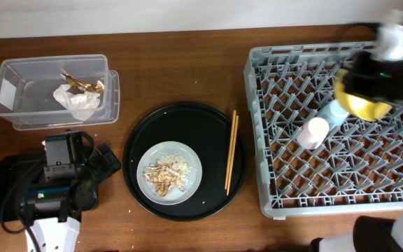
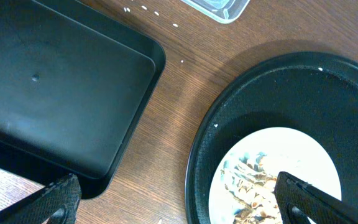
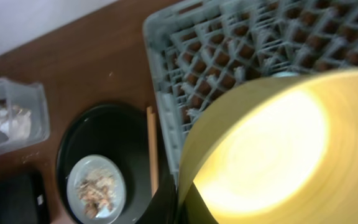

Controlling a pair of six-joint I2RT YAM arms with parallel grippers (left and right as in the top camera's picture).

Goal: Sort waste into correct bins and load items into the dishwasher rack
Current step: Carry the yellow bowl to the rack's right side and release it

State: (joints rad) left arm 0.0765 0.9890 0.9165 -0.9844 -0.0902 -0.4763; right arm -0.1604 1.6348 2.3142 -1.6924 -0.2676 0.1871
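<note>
The grey rack (image 1: 327,175) fills the right side of the wooden table (image 1: 187,63). Left of it lies the round black tray (image 1: 187,122), and at the far left the clear box (image 1: 19,77), with the shallow black tray (image 2: 55,93) in front of it. The left gripper (image 2: 182,198) hangs with its jaws wide apart and empty, between that shallow tray and the round one. The right gripper (image 3: 178,202) is clamped on the rim of the yellow bowl (image 1: 364,106), held tilted above the rack. The grey plate (image 1: 187,157) sits on the round tray. The pink cup (image 1: 315,131) and blue cup (image 1: 333,110) lie side by side in the rack. The chopsticks (image 1: 231,150) rest on the round tray's right side. The wrapper (image 1: 75,100) lies in the clear box, and the food scraps (image 1: 165,176) on the plate.
</note>
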